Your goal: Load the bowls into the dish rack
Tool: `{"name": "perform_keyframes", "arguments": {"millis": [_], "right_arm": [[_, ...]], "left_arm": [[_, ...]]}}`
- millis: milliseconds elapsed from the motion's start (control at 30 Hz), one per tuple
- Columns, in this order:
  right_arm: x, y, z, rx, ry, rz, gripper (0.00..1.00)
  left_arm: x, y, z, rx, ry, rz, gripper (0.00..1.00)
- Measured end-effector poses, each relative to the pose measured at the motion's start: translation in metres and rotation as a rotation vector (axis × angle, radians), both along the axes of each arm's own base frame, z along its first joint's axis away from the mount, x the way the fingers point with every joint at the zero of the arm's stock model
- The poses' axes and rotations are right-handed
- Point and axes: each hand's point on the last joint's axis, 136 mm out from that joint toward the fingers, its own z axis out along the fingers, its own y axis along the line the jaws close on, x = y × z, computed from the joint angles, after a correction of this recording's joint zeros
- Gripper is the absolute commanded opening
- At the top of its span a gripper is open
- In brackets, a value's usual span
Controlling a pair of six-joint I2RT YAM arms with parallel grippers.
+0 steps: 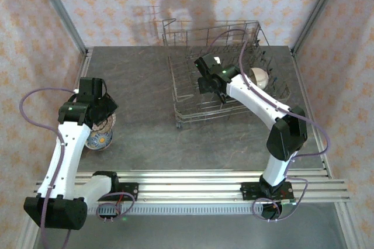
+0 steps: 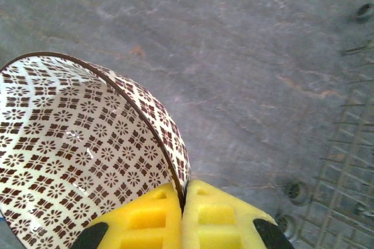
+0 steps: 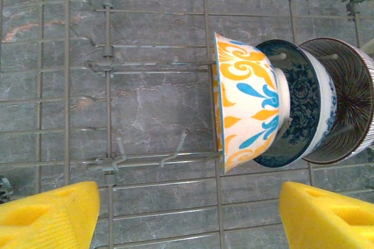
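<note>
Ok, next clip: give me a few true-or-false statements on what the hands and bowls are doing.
1. The left hand pinches the rim of a brown-patterned bowl. True.
2. The right hand is shut on a bowl. False: it is open and holds nothing, above the dish rack.
3. Three bowls stand on edge in a row in the rack: an orange-and-blue bowl, a dark blue bowl and a brown striped bowl. True.
4. The left hand is over the dish rack. False: it is off to the rack's left.
</note>
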Motion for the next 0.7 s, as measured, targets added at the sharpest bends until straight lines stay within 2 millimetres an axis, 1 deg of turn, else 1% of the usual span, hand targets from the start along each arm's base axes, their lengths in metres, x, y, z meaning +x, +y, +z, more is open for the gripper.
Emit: {"name": "perform_keyframes", "arguments": {"millis": [100, 200, 367, 467, 567, 700], "right_arm": [[0.001, 0.007, 0.004, 0.034, -0.006, 0.024, 0.79], [0.000, 0.017, 0.013, 0.089, -0.019, 0.064, 0.79], [-0.005, 0.035, 0.043, 0.216, -0.077, 0.150, 0.78], [-0.010, 0.048, 0.067, 0.290, -0.124, 0.210, 0.78], [-0.018, 0.065, 0.086, 0.346, -0.164, 0.275, 0.77], [-0.033, 0.096, 0.096, 0.393, -0.181, 0.373, 0.76]], "left_arm": [[0.008, -0.016, 0.020, -0.005, -0.060, -0.025, 0.00], [0.021, -0.034, 0.039, -0.017, -0.118, -0.049, 0.00], [0.049, -0.066, 0.068, -0.045, -0.204, -0.083, 0.00], [0.067, -0.086, 0.088, -0.064, -0.262, -0.100, 0.00], [0.080, -0.104, 0.106, -0.091, -0.321, -0.113, 0.00], [0.093, -0.126, 0.126, -0.121, -0.381, -0.128, 0.00]]}}
